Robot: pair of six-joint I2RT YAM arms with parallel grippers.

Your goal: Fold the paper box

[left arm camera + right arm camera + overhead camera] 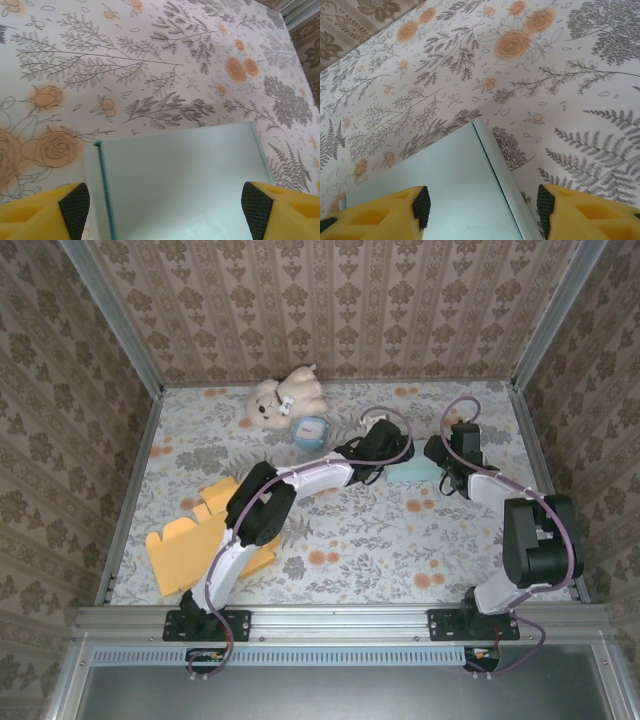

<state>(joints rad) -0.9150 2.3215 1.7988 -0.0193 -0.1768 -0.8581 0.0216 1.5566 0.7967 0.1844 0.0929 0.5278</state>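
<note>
Container: one pale teal paper box (pixel 412 473) lies flat on the table's far right of centre, between the two grippers. Its upper face is plain and closed over; contents cannot be told.

Left gripper (pixel 392 462): in the left wrist view its jaws stand wide apart across the box (pixel 180 180), one black pad (pixel 75 205) just beside the left edge and the other at the right edge. No clamping is evident.

Right gripper (pixel 447 472): jaws parted over a corner of the box (pixel 455 185), with the box's edge running between the fingers (pixel 422 207). Nothing is held.

Other items: flat yellow cardboard (pixel 185 550) at the near left, partly under the left arm; a teddy bear (pixel 283 400) at the far edge, with a small blue object (pixel 311 432) just beside it.

Surface: a floral tablecloth (pixel 380 540) with orange roses and grey foliage. Enclosure: patterned wallpaper (pixel 340 300) on three sides and a metal rail (pixel 340 618) along the near edge.
</note>
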